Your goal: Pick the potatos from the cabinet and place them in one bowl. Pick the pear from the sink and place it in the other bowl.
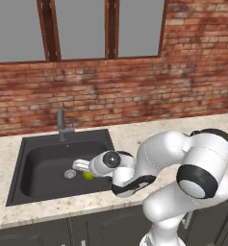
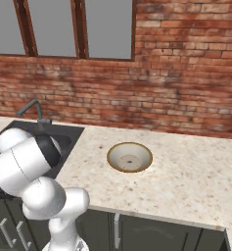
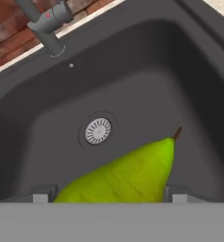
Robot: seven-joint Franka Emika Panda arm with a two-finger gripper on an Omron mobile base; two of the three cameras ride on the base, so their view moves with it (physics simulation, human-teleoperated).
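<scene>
The yellowish-green pear (image 3: 127,175) lies slanted, stem up, low in the black sink (image 3: 146,75), just to one side of the round silver drain (image 3: 98,130). My gripper (image 3: 108,196) has a fingertip against each side of the pear and is shut on it. From the left base view the gripper (image 1: 85,170) reaches down into the sink (image 1: 43,163) with the pear (image 1: 89,176) just under the hand, right of the drain (image 1: 70,174). The other bowl (image 2: 129,157), cream-white inside, sits on the counter right of the sink (image 2: 71,135). The potatos are out of view.
A grey faucet (image 1: 62,125) stands at the sink's back edge, under a brick wall with windows. Speckled beige counter (image 2: 186,181) stretches to the right of the bowl. Dark lower cabinet doors (image 1: 101,228) run along the counter's front.
</scene>
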